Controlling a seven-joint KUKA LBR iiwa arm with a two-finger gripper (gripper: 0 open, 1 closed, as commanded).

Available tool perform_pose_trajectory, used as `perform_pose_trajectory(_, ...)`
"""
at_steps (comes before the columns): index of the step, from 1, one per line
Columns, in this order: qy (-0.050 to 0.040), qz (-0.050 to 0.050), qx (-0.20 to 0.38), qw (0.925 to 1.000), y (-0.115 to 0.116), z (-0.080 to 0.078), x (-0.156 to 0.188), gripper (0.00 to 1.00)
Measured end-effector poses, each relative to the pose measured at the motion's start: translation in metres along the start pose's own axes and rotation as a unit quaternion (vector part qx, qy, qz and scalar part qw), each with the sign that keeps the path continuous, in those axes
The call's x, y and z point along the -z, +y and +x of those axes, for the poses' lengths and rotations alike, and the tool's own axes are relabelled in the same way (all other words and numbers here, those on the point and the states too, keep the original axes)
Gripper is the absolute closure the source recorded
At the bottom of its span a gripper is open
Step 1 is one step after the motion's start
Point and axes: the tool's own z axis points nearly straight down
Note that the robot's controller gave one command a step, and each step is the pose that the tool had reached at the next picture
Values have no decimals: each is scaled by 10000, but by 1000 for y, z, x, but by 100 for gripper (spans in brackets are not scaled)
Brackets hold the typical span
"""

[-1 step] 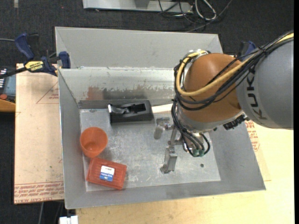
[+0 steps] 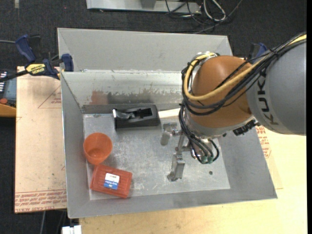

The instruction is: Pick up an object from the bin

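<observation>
Black stapler-like block (image 2: 136, 117) at the bin's (image 2: 141, 155) back wall looks rigid and fairly heavy; I would grip across its narrow sides. The gripper (image 2: 171, 154) is nearby over bare floor, fingers spread and empty.

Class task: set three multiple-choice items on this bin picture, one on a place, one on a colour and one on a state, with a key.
1. Where does the orange cup lie?
A. left side of the bin floor
B. far right corner
C. outside the bin

2. What colour is the box with the white label?
A. blue
B. green
C. red

3. The gripper is
A. shut on the cup
B. open, holding nothing
C. shut on a ball

Key: 1 A, the cup stands near the left wall, just above the box. 2 C, its top is red around the label. 3 B, the fingers stand apart over bare floor.
</observation>
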Motion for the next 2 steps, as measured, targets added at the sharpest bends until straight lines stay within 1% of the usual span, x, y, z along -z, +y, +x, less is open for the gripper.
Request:
perform_pose_trajectory(1,-2,-6,863,9963,34,-12,-47,0)
perform_pose_trajectory(2,-36,3,748,9972,-43,-29,38,0)
